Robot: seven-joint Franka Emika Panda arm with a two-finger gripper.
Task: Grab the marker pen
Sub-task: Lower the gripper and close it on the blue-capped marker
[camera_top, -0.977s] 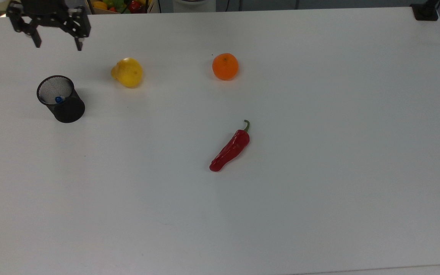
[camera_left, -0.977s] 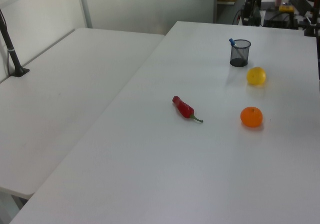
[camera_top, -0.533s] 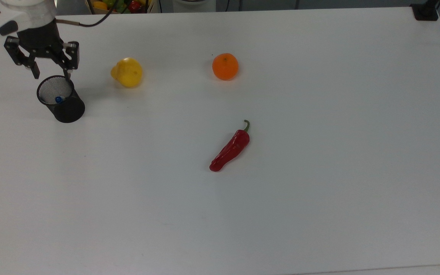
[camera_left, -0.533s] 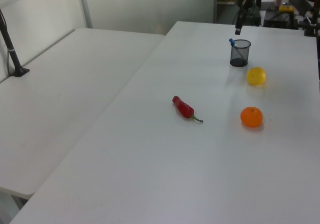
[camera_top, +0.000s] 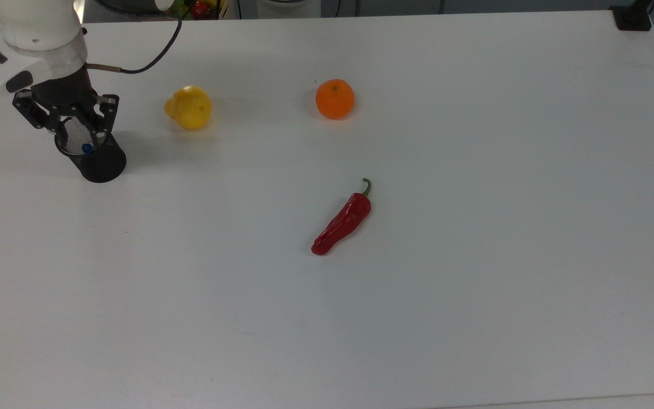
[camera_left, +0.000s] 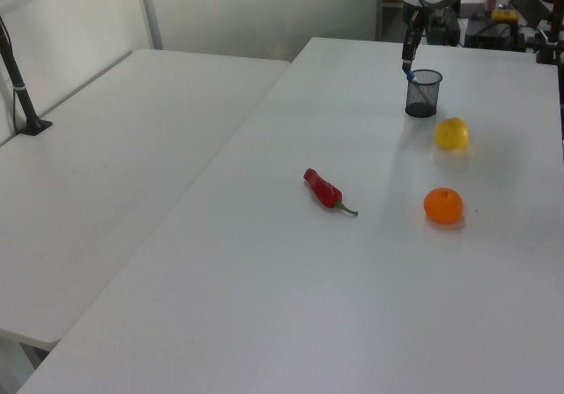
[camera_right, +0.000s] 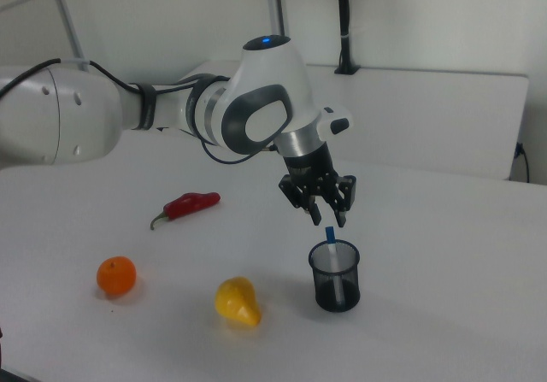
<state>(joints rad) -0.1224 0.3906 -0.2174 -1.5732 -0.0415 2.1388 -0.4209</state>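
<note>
White laminate tabletop (camera_top: 474, 318) stretches bare across the near half of the top view, and the first thing on it is a long red chilli with a green stalk (camera_top: 342, 221), lying well apart from everything else. Beyond it sit a round orange fruit (camera_top: 334, 99) and, toward the top view's left, a yellow pear-shaped fruit (camera_top: 189, 107). Farthest to that side stands a black wire-mesh pen cup (camera_top: 91, 152), and in it leans the slim white marker pen with a blue cap (camera_right: 332, 258), its capped end poking above the rim. The black two-finger hand (camera_right: 322, 215) of the white robot arm (camera_right: 171, 113) hangs directly over the cup, its fingers parted and gripping nothing, the tips just above the cap. The step in hand appears to be the final approach for the grasp. The next move probably calls for a short, straight descent so the fingers bracket the cap without catching the mesh rim, then a close and a vertical lift.
</note>
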